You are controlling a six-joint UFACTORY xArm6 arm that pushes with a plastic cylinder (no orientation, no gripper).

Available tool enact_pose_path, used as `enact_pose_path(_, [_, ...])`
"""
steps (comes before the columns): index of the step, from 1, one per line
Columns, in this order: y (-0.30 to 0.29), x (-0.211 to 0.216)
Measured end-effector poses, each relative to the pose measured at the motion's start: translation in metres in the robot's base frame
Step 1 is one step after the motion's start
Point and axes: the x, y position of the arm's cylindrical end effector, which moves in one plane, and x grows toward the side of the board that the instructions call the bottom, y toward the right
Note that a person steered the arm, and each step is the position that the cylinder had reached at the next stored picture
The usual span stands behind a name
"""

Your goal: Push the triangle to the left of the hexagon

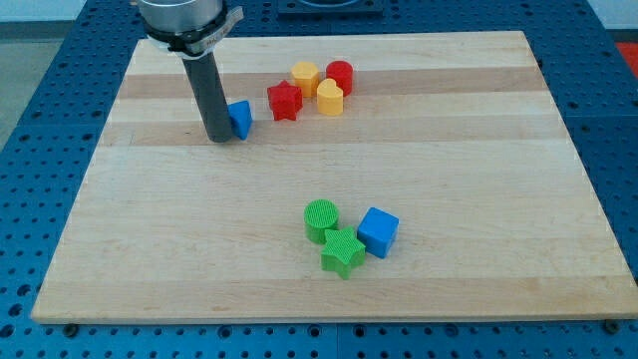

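My tip (221, 137) rests on the wooden board (150, 249) in the upper left part. It touches the left side of a blue block (241, 118), which looks like the triangle; the rod hides part of it. The yellow hexagon (305, 76) lies up and to the right of the blue block, near the view's top. A red star (284, 101) sits between the blue block and the hexagon, just right of the blue block.
A red cylinder (340, 75) and a rounded yellow block (330, 98) sit right of the hexagon. A green cylinder (321, 218), a green star (342, 251) and a blue cube (378, 231) cluster lower down.
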Motion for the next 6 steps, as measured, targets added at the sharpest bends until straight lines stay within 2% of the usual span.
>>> enact_pose_path(2, [0.051,0.023])
enact_pose_path(3, [0.037,0.003])
enact_pose_path(4, [-0.011,-0.017])
enact_pose_path(5, [-0.011,-0.06])
enact_pose_path(6, [-0.019,-0.07])
